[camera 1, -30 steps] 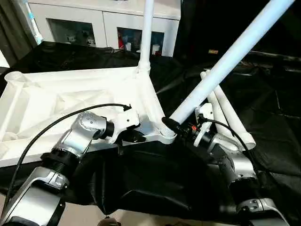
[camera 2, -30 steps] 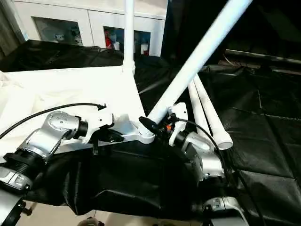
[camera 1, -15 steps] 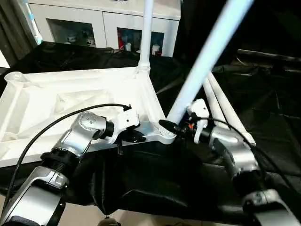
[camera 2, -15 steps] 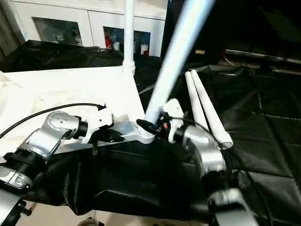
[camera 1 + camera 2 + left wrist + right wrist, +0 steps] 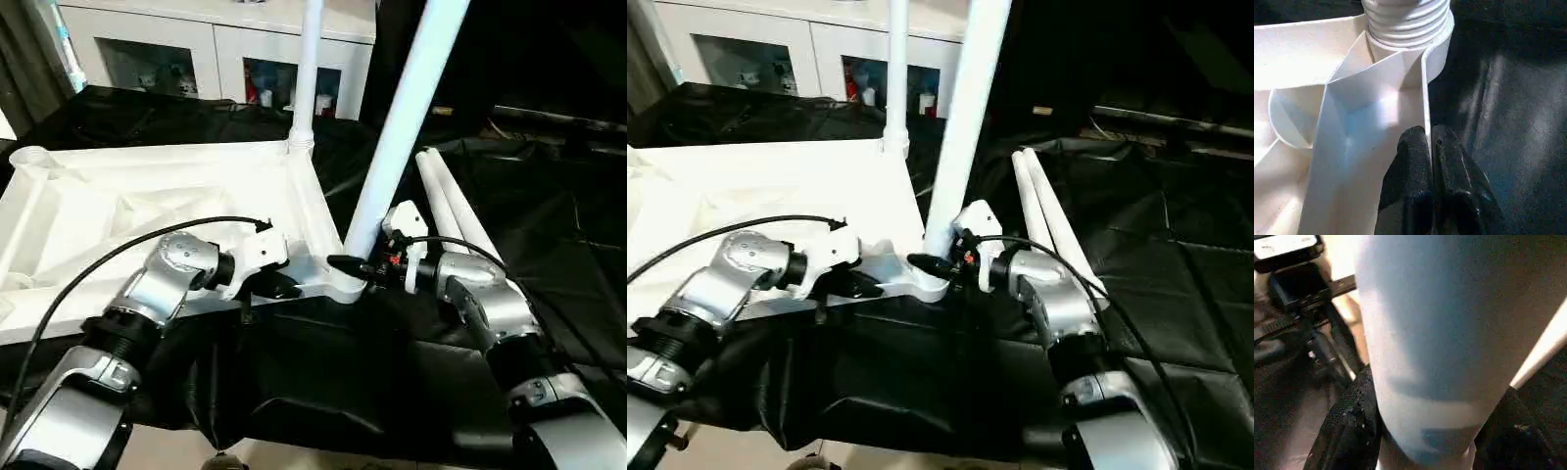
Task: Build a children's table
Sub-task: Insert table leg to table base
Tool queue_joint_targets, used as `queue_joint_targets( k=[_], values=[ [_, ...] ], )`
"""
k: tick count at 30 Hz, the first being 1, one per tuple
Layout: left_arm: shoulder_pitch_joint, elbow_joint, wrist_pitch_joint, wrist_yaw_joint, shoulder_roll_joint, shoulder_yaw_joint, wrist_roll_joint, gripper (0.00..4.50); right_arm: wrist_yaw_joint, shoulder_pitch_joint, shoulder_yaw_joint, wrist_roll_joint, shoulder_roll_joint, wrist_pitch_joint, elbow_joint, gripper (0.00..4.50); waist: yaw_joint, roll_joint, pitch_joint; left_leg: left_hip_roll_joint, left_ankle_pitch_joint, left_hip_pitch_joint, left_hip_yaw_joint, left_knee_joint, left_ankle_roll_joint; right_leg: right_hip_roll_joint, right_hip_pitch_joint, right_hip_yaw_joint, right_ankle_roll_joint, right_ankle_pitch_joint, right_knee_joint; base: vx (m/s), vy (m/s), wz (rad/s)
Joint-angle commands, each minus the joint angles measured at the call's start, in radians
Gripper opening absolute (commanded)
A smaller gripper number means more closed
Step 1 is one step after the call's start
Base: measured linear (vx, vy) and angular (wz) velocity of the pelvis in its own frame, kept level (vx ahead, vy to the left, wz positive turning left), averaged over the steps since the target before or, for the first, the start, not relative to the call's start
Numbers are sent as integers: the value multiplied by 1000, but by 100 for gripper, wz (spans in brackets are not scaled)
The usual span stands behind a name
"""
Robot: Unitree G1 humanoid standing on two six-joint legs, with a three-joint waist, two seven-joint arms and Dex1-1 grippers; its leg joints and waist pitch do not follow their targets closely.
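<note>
The children's table's white tabletop (image 5: 147, 201) lies upside down, ribs up, on black cloth. One white leg (image 5: 309, 78) stands upright in its far right corner socket. My right gripper (image 5: 353, 266) is shut on a second leg (image 5: 397, 137), low down, with black fingers (image 5: 1349, 423) on either side of the tube. That leg stands nearly upright over the near right corner socket (image 5: 343, 286). My left gripper (image 5: 277, 287) is shut on the tabletop's thin rim (image 5: 1425, 88), just beside that threaded socket (image 5: 1405, 19). Two loose legs (image 5: 453, 211) lie to the right.
A white glass-door cabinet (image 5: 196, 49) stands behind the work. Black cloth (image 5: 558, 235) covers the surface and hangs over the near edge toward the floor. A black cable (image 5: 118, 259) arcs over my left forearm.
The leg in my right gripper has swung from a steep lean to the right to nearly upright over the near right corner socket. The left gripper has kept its grip on the rim.
</note>
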Motion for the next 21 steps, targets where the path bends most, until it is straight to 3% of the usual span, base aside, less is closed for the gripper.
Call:
queue_joint_targets(
  k=[1,8,9,11,12,17,19,21],
  values=[
    [8,-27,-37,-75,2,-46,5,0,40,41,66,-64,-18,35,113,198,-3,16,-55,24,-268,7,-1,-63,3,-73,44,48,-185,-255,-78,0,0,0],
    [0,-40,-60,-147,8,-69,0,0,116,17,82,-70,-29,13,143,198,-2,16,-56,26,-306,9,-3,-65,-7,-72,43,47,-192,-266,-79,0,0,0],
    [-2,-41,-64,-162,10,-74,-1,0,132,15,87,-71,-31,12,143,198,-1,22,-56,26,-307,9,-3,-66,-8,-72,43,47,-195,-262,-78,0,0,0],
    [-8,-37,-70,-183,13,-80,-1,0,161,11,96,-74,-35,0,152,198,0,19,-56,26,-309,9,-3,-65,-6,-72,44,47,-198,-261,-78,0,0,0],
    [-12,-34,-73,-193,14,-82,-2,0,174,11,100,-75,-36,-4,153,198,-1,24,-56,27,-312,9,-3,-66,-8,-71,43,46,-200,-253,-78,0,0,0],
    [-35,0,-90,-170,8,-74,18,0,173,19,97,-80,-25,-28,161,198,3,28,-56,26,-325,11,-3,-66,-14,-71,44,46,-206,-253,-78,0,0,0],
    [-47,16,-75,-133,-4,-61,21,0,130,16,83,-81,-14,-29,176,198,1,28,-54,26,-342,12,-4,-68,-16,-70,42,46,-204,-271,-81,0,0,0],
    [-54,25,-59,-108,-12,-53,24,0,96,12,74,-84,-8,-28,186,198,-1,27,-49,24,-384,18,-5,-69,-22,-72,36,45,-191,-349,-89,0,0,0]
  ],
)
